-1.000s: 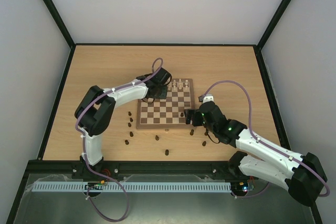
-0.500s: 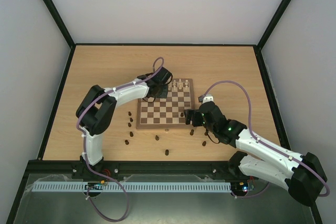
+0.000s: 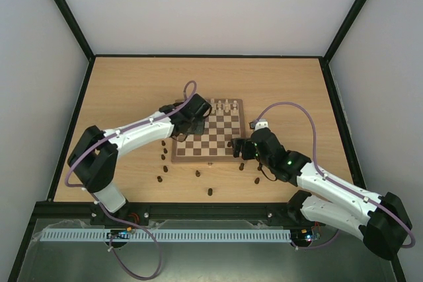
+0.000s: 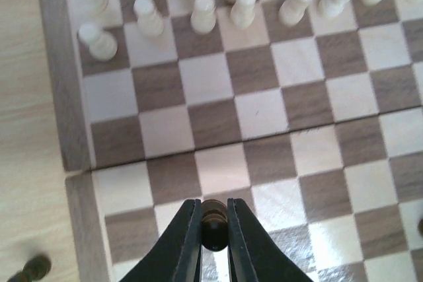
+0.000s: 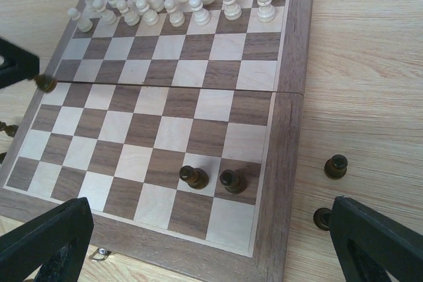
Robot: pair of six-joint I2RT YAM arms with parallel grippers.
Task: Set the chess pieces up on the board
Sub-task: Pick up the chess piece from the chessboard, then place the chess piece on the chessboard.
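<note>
The board has dark brown and cream checks inside a mid-brown frame. Cream pieces stand at twelve o'clock; dark brown pieces, five o'clock.

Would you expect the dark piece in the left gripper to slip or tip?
Probably rigid turned wood. The left gripper pinches the dark piece by its rounded top, so it might swivel. Small and tall, it likely tips easily.

The left gripper is clamped on the rounded head of a dark brown chess piece, above the near half of the board, close to its left border. Cream pieces stand in two rows along the board's far edge. Another dark piece lies on the wooden table, just off the board's left edge.
</note>
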